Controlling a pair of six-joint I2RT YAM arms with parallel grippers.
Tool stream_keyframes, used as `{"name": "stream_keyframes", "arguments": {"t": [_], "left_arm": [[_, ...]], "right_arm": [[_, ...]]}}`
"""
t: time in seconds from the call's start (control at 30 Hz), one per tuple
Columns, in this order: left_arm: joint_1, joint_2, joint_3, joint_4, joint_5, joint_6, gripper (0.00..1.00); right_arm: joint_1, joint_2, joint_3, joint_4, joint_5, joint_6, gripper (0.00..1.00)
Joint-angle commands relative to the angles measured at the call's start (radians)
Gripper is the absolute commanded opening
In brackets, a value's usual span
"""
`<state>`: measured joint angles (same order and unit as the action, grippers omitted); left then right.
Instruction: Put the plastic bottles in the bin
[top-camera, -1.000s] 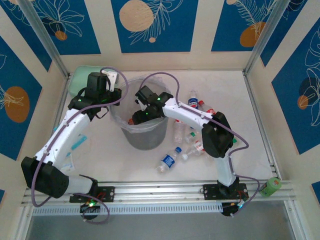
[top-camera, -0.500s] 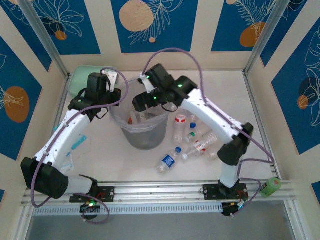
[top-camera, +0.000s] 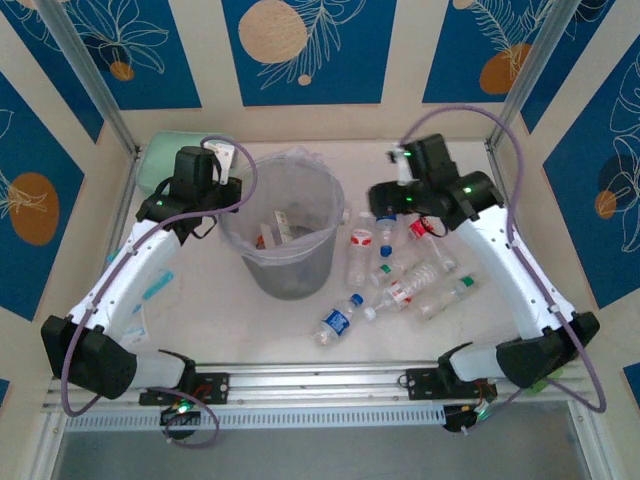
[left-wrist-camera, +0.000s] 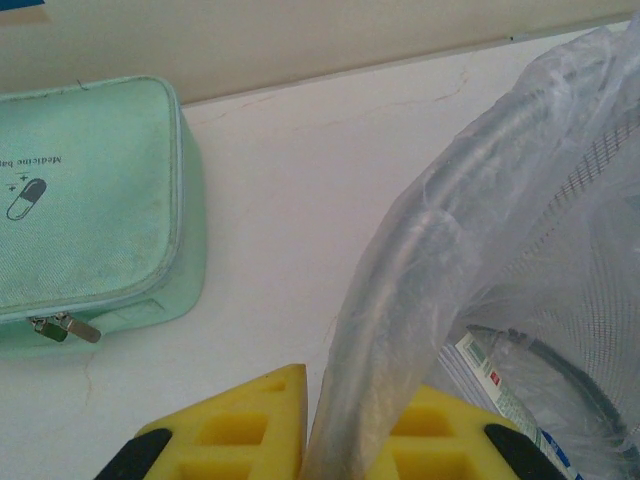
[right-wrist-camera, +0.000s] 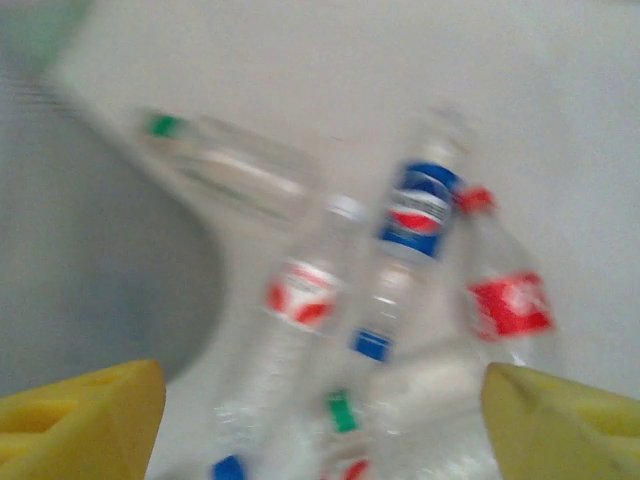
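Bin (top-camera: 290, 275) rim clenched in left jaws, right jaws released, swung from bin to bottles (top-camera: 357, 258)

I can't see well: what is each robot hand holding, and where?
The left gripper pinches the bin by its rim. The right gripper is open over the plastic bottles, holding nothing.

light: bright, even | shadows: soft | top view: sharp | left wrist: sharp | right wrist: motion-blurred
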<state>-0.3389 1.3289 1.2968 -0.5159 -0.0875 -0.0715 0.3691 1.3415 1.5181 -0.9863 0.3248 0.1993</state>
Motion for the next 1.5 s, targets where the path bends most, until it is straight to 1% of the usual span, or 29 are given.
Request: {"name": "stream_keyframes", "arguments": {"t": [0.0,0.03,0.07,0.17,0.23,0.33,0.6,0.73,0.9,1.07,1.2,1.37,1.47], "left_arm": [[-0.007,0.024,-0.045,-0.028,-0.037,0.021,0.00],[-0.007,0.024,-0.043,-0.029,-0.034,0.018,0.00],[-0.007,0.025,-0.045,-0.029,-0.030,0.016,0.00],[-0.008,0.025,-0.045,-0.029,-0.024,0.015,0.00],[-0.009,0.027,-0.044,-0.029,-0.023,0.013,0.00],[-0.009,0.028,-0.044,-0.027,-0.024,0.013,0.00],[-0.012,0.023,-0.044,-0.029,-0.029,0.017,0.00],[-0.014,0.017,-0.044,-0.027,-0.033,0.018,0.00],[-0.014,0.015,-0.047,-0.027,-0.038,0.021,0.00],[-0.017,0.016,-0.044,-0.027,-0.032,0.018,0.00],[-0.017,0.027,-0.047,-0.027,-0.041,0.021,0.00],[-0.017,0.041,-0.048,-0.027,-0.026,0.013,0.00],[-0.015,0.041,-0.047,-0.027,-0.029,0.013,0.00]], "right_arm": [[-0.213,-0.011,-0.156,0.073,-0.078,-0.022,0.82],[-0.268,0.003,-0.199,0.096,-0.110,-0.024,0.82],[-0.302,0.021,-0.229,0.116,-0.124,-0.033,0.81],[-0.347,0.086,-0.263,0.137,-0.147,-0.063,0.84],[-0.359,0.138,-0.265,0.145,-0.164,-0.083,0.89],[-0.365,0.219,-0.263,0.155,-0.170,-0.097,0.91],[-0.391,0.408,-0.221,0.215,-0.155,-0.097,0.92],[-0.401,0.469,-0.208,0.245,-0.157,-0.100,0.91],[-0.431,0.543,-0.183,0.271,-0.105,-0.108,0.90],[-0.470,0.578,-0.167,0.297,-0.099,-0.098,0.85],[-0.494,0.550,-0.182,0.315,-0.105,-0.071,0.73],[-0.510,0.533,-0.173,0.319,-0.089,-0.069,0.68],[-0.523,0.527,-0.170,0.322,-0.096,-0.060,0.61]]}}
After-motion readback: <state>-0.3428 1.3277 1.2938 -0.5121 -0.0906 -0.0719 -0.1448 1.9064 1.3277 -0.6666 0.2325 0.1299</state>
